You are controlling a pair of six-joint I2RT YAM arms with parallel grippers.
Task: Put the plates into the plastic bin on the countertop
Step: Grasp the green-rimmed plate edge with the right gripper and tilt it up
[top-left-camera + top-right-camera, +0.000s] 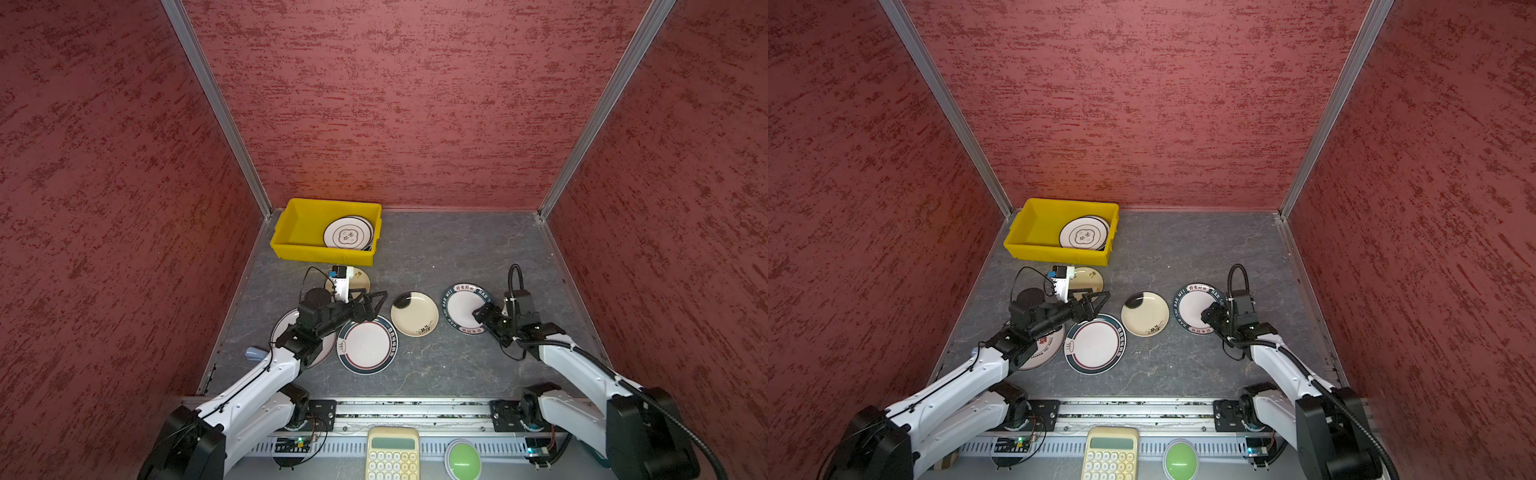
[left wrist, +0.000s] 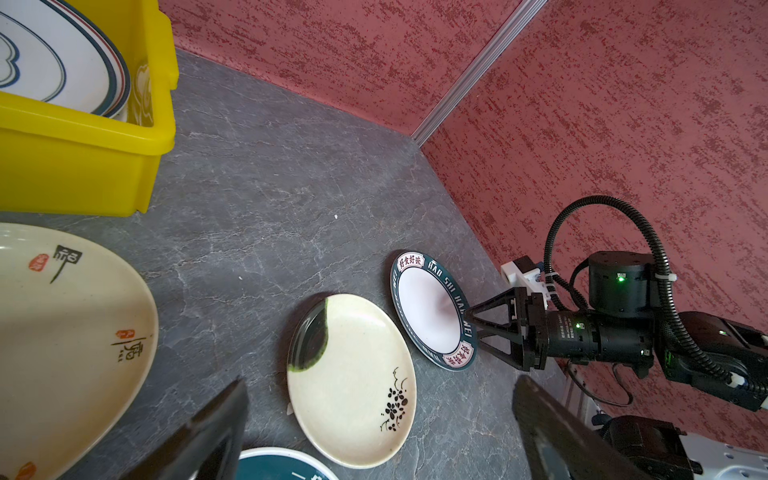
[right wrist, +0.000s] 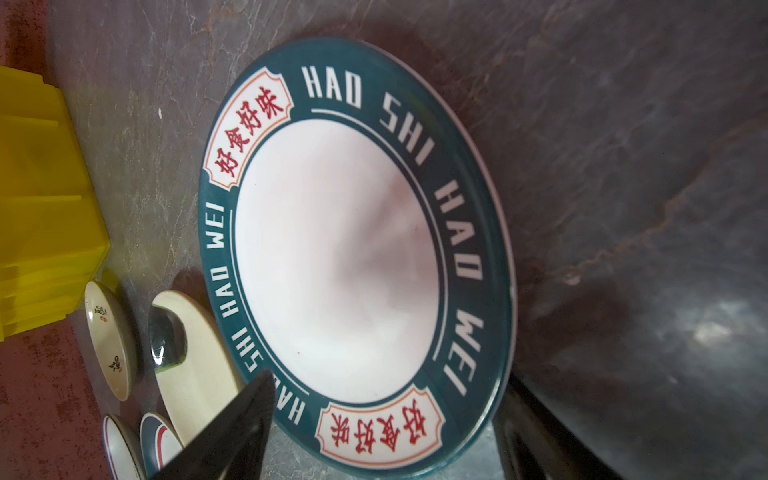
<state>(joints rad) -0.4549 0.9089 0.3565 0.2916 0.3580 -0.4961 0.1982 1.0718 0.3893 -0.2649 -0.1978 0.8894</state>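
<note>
The yellow plastic bin (image 1: 316, 254) sits in the far left corner of the countertop (image 1: 457, 249), its long side along the far edge, with a stack of plates (image 1: 347, 235) against its right end. Just in front of it my left gripper (image 1: 376, 305) hangs with its jaws spread wide and nothing in them, above the gap between a cream calligraphy plate (image 1: 360, 279) and a green-rimmed plate (image 1: 368, 347). A red-lettered plate (image 1: 1042, 351) lies partly under that arm. In the middle lies a cream plate with a dark patch (image 1: 414, 313).

Towards the right edge lies the HAO SHI HAO WEI plate (image 1: 460, 305), flat on the surface. My right gripper (image 2: 473, 324) meets it at its near right rim, jaws apart, one over the rim and one outside it. I cannot tell if a pad touches yet. The plate lies leftwards from that gripper, and the bin lies well beyond it, so the right arm must carry it across.
</note>
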